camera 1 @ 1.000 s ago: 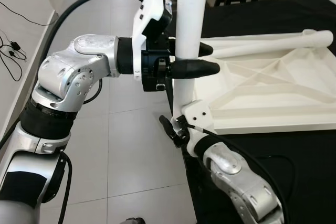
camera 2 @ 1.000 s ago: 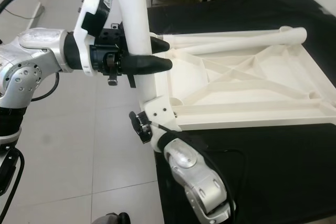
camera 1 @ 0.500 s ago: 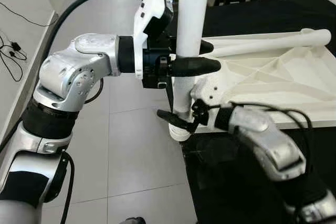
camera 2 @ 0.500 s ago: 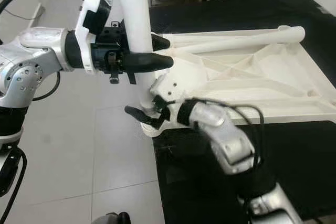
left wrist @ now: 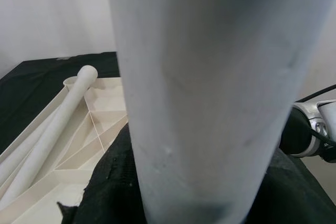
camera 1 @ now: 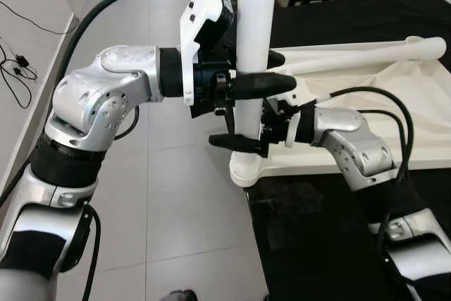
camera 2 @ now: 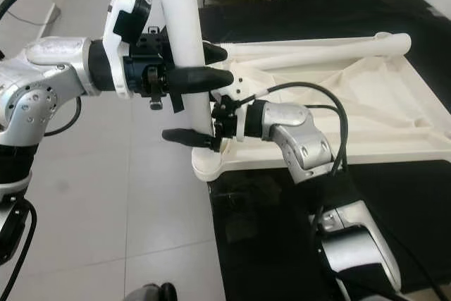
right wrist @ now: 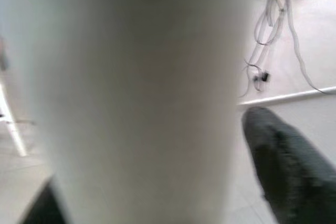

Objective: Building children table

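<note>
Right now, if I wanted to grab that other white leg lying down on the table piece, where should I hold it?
Probably near the middle of the lying leg. It is a long, round tube resting flat along the far edge of the upside-down tabletop, so fingers can close across it from above. The middle should balance best. Both the left gripper and right gripper are busy around the upright leg.

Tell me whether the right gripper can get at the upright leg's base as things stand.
Probably yes: the right gripper already sits at the upright white leg, just above its socket in the tabletop, fingers either side. The left gripper grips higher up, leaving the base free.
</note>
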{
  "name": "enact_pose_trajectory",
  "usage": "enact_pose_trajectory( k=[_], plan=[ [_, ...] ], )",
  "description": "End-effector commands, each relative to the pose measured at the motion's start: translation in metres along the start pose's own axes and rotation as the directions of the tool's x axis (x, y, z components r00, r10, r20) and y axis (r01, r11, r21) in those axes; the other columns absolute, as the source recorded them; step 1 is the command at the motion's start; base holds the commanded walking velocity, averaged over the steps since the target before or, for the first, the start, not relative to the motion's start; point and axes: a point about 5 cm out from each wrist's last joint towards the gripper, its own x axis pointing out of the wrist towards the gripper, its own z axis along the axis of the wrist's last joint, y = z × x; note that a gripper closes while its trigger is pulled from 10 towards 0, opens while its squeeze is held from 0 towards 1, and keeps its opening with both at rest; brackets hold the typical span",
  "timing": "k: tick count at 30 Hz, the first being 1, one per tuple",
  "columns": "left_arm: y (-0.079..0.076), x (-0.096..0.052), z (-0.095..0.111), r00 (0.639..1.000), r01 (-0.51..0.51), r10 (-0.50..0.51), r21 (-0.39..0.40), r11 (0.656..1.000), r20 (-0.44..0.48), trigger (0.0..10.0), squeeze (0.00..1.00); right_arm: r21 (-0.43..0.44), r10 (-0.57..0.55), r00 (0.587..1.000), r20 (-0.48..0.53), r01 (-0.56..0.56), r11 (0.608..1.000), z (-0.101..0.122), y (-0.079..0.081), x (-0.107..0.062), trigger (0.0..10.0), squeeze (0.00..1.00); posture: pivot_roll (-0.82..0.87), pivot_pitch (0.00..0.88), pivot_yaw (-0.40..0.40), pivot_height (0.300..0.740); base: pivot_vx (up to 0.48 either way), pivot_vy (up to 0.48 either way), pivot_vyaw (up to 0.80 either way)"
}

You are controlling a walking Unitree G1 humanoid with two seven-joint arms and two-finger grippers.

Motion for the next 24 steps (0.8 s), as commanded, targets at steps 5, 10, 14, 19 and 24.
enact_pose_trajectory(
  k=[5, 10, 14, 19, 24],
  plan=[
    [-0.007, 0.002, -0.002, 0.999, 0.040, -0.040, 0.009, 0.999, -0.016, 0.0, 0.00, 0.007, 0.078, 0.997, 0.012, -0.078, 0.997, -0.005, -0.004, 0.003, 0.0, 0.00, 0.05, 0.221, 0.056, 0.740, 0.000, 0.000, 0.00],
    [-0.007, 0.001, -0.004, 0.999, 0.044, -0.044, 0.009, 0.999, -0.019, 0.0, 0.00, 0.006, 0.091, 0.996, 0.009, -0.091, 0.996, -0.007, -0.007, 0.006, 0.0, 0.00, 0.05, 0.223, 0.057, 0.740, 0.000, 0.000, 0.00],
    [-0.002, 0.001, -0.005, 1.000, 0.004, -0.004, 0.012, 1.000, -0.018, 9.9, 1.00, -0.009, 0.051, 0.999, 0.000, -0.051, 0.999, -0.011, -0.009, 0.010, 0.0, 0.00, 0.05, 0.224, 0.054, 0.740, 0.000, 0.000, 0.00],
    [0.010, -0.001, -0.006, 0.991, -0.130, 0.131, 0.014, 0.991, -0.029, 10.0, 0.00, 0.040, -0.198, 0.980, -0.024, 0.199, 0.979, -0.026, 0.002, 0.019, 0.0, 0.00, 0.04, 0.227, 0.039, 0.740, 0.000, 0.000, 0.00],
    [0.013, -0.003, -0.006, 0.986, -0.164, 0.165, 0.012, 0.986, -0.025, 10.0, 0.00, 0.051, -0.384, 0.920, -0.083, 0.389, 0.920, -0.034, 0.012, 0.023, 0.0, 0.00, 0.04, 0.225, 0.021, 0.740, 0.000, 0.000, 0.00]
  ],
)
